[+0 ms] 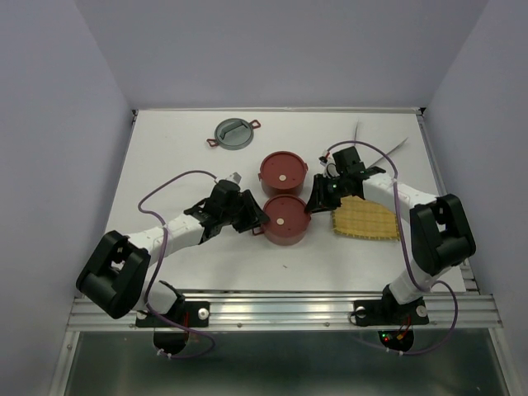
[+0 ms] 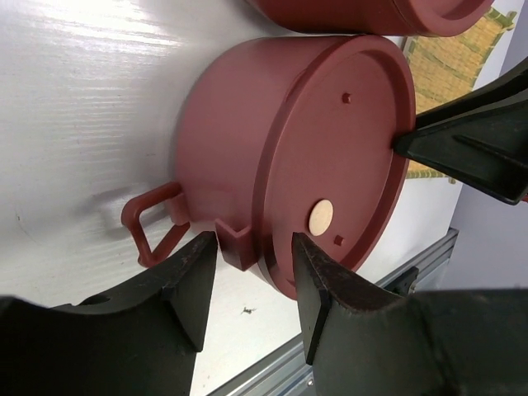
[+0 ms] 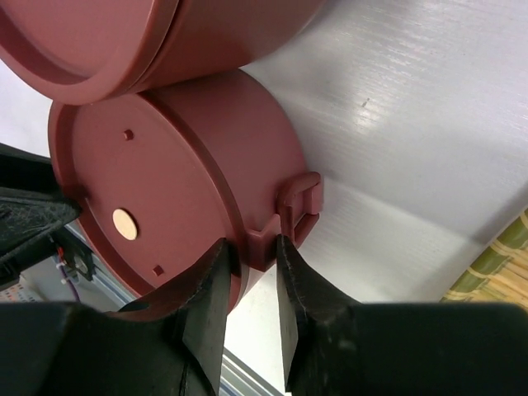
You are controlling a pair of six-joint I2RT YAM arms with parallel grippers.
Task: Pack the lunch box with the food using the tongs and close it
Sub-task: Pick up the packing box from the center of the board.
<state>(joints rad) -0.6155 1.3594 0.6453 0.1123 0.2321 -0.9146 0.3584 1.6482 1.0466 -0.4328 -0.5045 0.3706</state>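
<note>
Two dark-red lunch box bowls stand side by side, each under a flat lid with a pale dot: the far one (image 1: 283, 171) and the near one (image 1: 285, 218). My left gripper (image 1: 254, 219) (image 2: 254, 241) is open, its jaws straddling the near bowl's (image 2: 272, 148) left rim and side lug without pinching. My right gripper (image 1: 316, 200) (image 3: 252, 244) is shut on the right rim and lug of that bowl (image 3: 181, 165), beside its small handle (image 3: 301, 202). The silver tongs (image 1: 388, 151) lie at the back right. No food shows.
A grey round lid (image 1: 233, 133) lies at the back left. The yellow woven mat (image 1: 364, 217) (image 2: 450, 49) (image 3: 495, 272) lies right of the near bowl, under my right arm. The table's metal front rail (image 1: 280, 309) runs in front of the near bowl.
</note>
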